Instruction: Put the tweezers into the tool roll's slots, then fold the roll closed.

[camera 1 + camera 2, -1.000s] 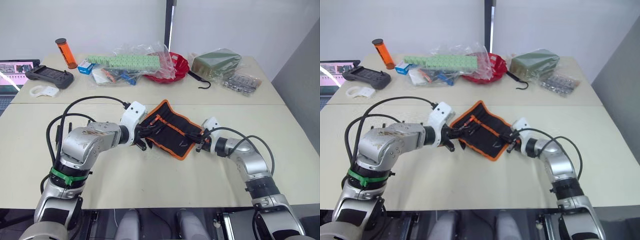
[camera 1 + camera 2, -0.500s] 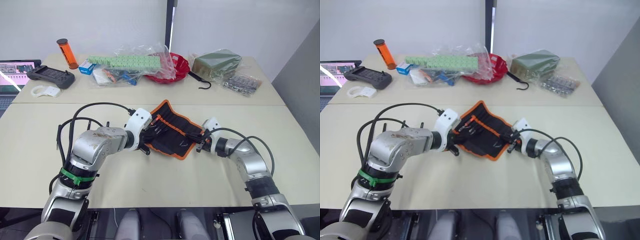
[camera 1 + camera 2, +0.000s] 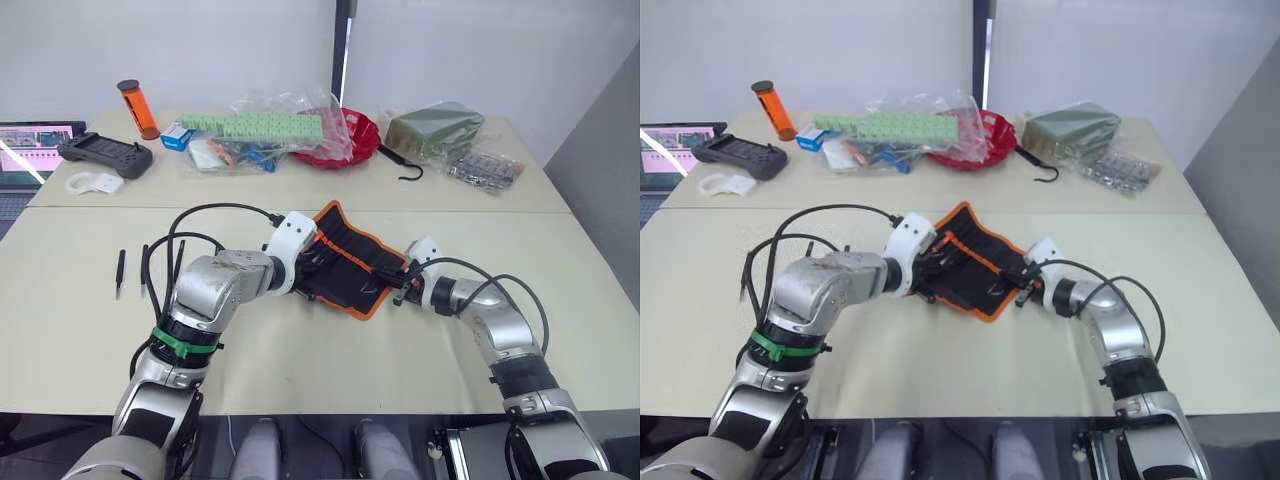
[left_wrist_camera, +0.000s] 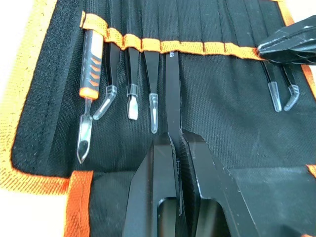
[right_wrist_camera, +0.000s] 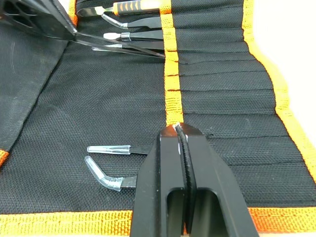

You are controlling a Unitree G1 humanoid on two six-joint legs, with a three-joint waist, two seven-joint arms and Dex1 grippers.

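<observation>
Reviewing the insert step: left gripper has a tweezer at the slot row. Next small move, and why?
Probably push the tweezer a little further along its length into its slot. The left gripper is shut on it, its far end is just under the orange band, and most of its length is exposed. The right gripper pins the tool roll, so the fabric should hold.

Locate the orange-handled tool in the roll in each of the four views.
Left eye: the orange-handled tool lies at the roll's far-left corner, beside the left arm.
Right eye: same corner.
Left wrist: endmost slot, silver tip out.
Right wrist: at the far edge.
Shared landmark: the orange band across the slots.
</observation>
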